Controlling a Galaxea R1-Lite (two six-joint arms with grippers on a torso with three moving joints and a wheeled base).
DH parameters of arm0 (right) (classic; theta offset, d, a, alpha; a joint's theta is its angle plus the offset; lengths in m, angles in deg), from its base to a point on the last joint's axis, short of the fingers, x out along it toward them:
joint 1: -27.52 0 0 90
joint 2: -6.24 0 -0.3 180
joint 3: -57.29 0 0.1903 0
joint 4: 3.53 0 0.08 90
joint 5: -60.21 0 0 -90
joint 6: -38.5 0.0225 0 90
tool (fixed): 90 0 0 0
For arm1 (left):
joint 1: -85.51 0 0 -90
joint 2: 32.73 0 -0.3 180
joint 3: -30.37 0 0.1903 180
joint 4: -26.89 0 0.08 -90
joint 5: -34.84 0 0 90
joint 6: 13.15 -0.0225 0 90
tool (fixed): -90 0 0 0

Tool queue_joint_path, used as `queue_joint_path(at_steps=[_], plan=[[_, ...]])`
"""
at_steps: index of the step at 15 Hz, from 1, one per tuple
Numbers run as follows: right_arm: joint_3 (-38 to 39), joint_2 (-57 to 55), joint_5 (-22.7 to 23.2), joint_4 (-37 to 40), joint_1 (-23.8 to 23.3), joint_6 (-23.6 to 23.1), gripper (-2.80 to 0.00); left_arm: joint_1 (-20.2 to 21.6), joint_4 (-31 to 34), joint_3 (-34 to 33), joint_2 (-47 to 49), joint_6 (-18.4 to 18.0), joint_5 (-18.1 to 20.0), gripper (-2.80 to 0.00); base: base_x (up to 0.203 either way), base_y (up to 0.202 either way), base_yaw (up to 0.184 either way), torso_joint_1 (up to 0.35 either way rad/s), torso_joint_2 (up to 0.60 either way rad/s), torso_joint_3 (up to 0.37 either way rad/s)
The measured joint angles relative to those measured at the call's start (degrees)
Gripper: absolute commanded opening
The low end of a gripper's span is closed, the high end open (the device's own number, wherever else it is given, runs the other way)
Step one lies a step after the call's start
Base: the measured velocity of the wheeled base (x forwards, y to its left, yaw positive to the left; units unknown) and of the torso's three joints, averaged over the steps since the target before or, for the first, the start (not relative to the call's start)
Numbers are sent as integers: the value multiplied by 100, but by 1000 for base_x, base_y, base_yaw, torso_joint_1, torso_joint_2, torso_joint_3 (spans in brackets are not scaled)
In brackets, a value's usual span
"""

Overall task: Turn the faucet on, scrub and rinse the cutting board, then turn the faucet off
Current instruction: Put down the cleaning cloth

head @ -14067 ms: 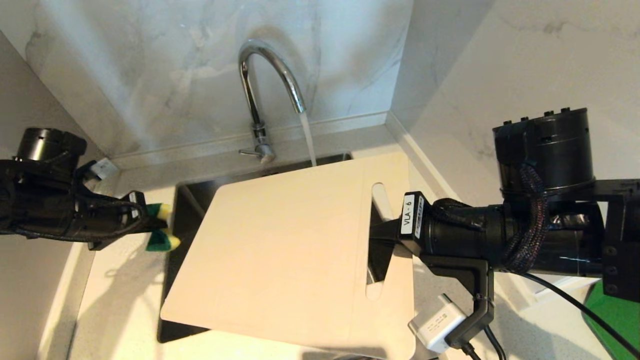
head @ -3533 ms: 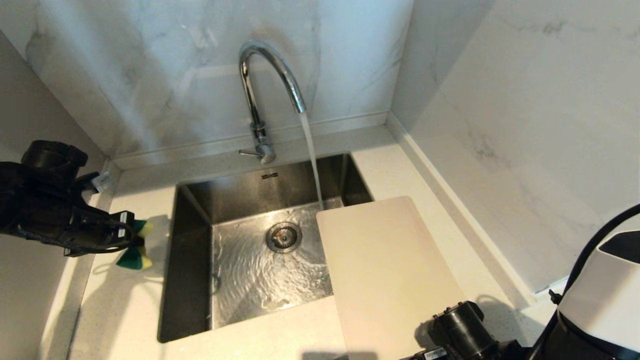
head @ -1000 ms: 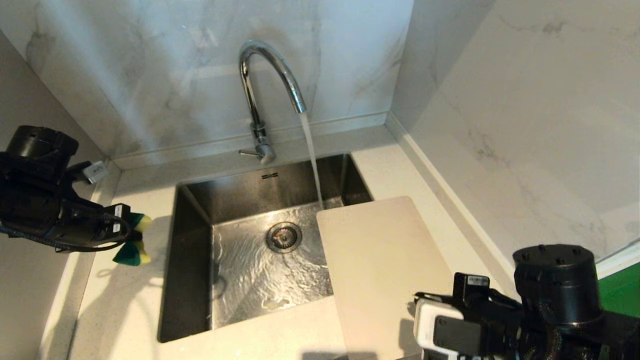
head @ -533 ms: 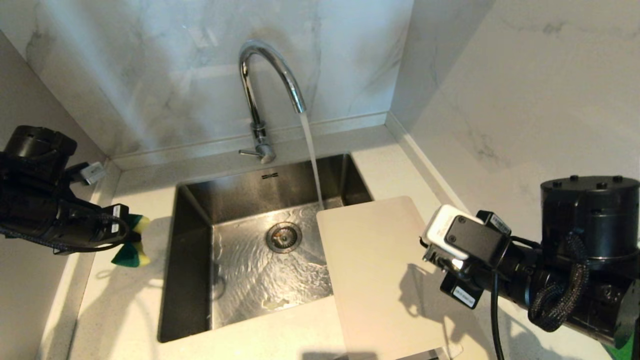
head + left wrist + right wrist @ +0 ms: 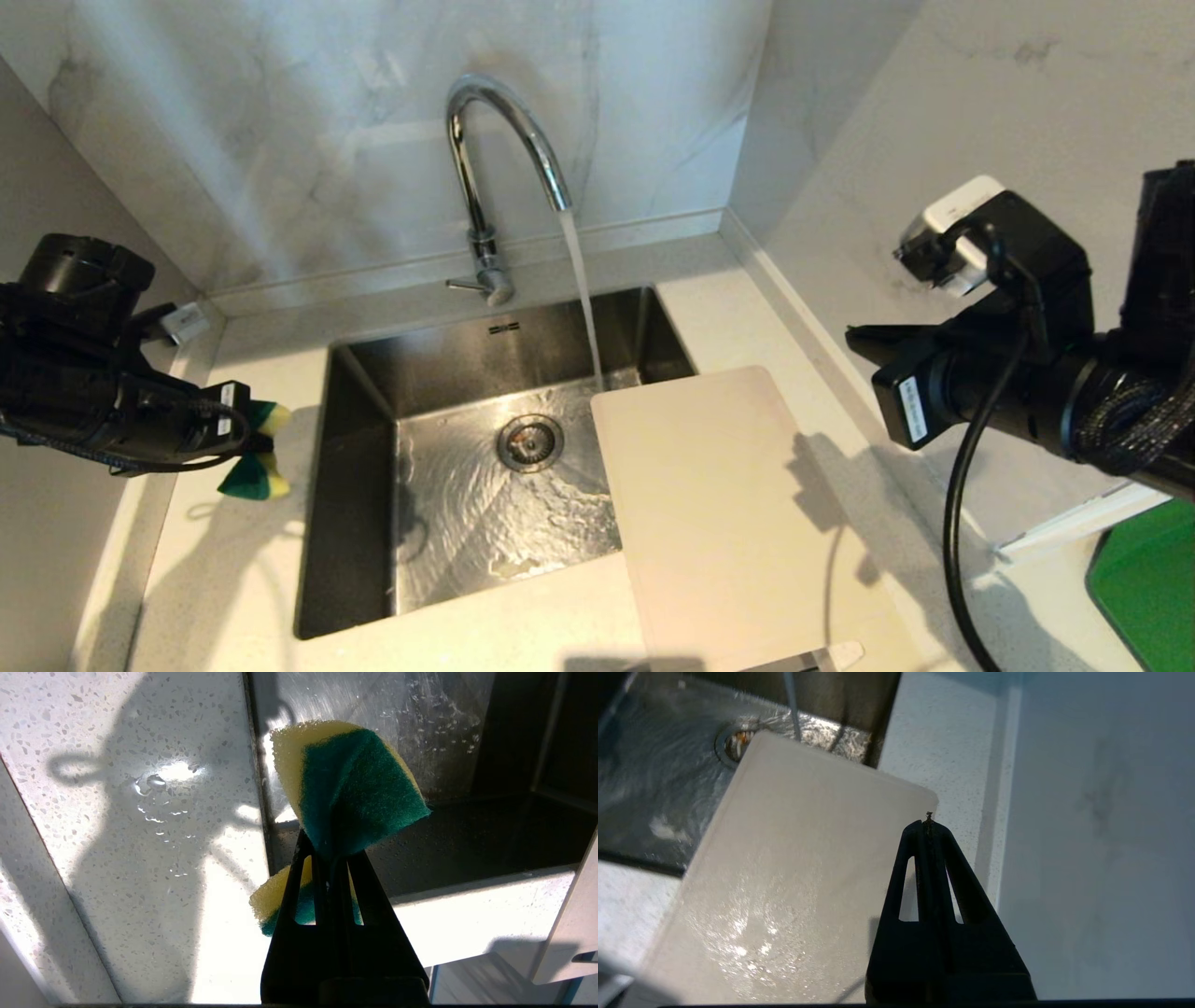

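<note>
Faucet (image 5: 495, 159): running into sink (image 5: 373, 373).
Board (image 5: 728, 504): right, overhanging sink.
Left gripper (image 5: 334, 861): clamped on sponge (image 5: 345, 788).
Right gripper (image 5: 928, 823): together, empty, above board.

Cutting board (image 5: 738, 523) right of sink (image 5: 355, 485), overlapping rim

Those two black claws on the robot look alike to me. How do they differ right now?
The left gripper is clamped on a yellow-and-green sponge; the right gripper is shut on nothing. The left gripper hangs over the counter beside the sink; the right gripper is raised above the wet cutting board, not touching it. Both are black, pointed, and have their fingers pressed together.
</note>
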State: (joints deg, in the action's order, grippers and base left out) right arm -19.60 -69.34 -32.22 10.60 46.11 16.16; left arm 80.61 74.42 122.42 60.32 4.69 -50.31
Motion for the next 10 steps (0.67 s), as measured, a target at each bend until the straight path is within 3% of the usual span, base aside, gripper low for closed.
queue_joint_path(at_steps=[5,10], plan=[[-919,498,-60,1321,-193,1072,-280,-9,8,-14,9,8,-7,-280,0,0,0,0,0,0],[-909,1235,-551,1899,-421,1168,-280,-55,11,-20,-14,214,-13,-280,0,0,0,0,0,0]])
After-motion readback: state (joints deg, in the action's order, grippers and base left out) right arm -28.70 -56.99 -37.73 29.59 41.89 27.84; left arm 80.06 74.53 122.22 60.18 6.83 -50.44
